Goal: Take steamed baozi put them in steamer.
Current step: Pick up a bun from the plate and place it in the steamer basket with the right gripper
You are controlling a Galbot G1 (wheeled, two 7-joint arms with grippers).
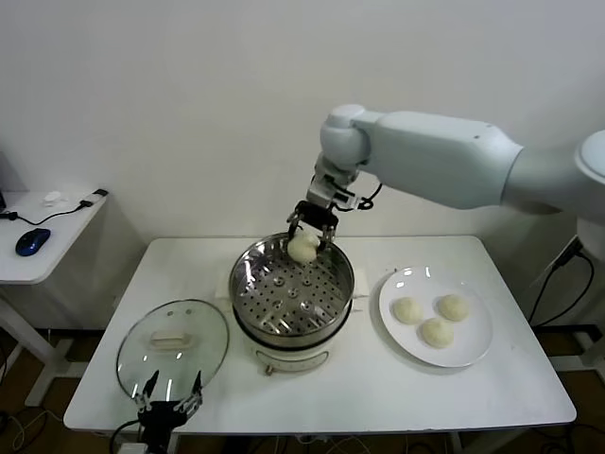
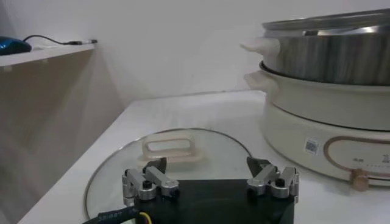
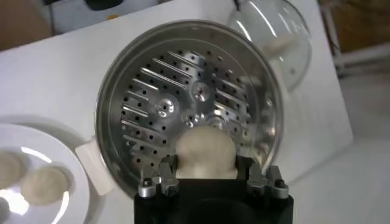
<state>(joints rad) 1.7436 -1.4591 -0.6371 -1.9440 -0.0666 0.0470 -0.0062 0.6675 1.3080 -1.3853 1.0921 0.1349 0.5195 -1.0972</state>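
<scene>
My right gripper [image 1: 304, 238] is shut on a cream-white baozi [image 1: 302, 249] and holds it over the far rim of the steel steamer [image 1: 331, 307]. In the right wrist view the baozi [image 3: 205, 152] sits between the fingers above the perforated tray [image 3: 164, 109]. Three more baozi [image 1: 435, 320] lie on the white plate [image 1: 477, 345] to the right of the steamer; all three show in the right wrist view [image 3: 47, 184]. My left gripper [image 1: 171, 395] is open and empty, parked low at the table's front left edge, just before the glass lid [image 1: 173, 348].
The round glass lid [image 2: 177, 152] lies flat on the table left of the steamer's cream base [image 2: 323, 140]. A side table with a blue mouse [image 1: 31, 241] stands at far left.
</scene>
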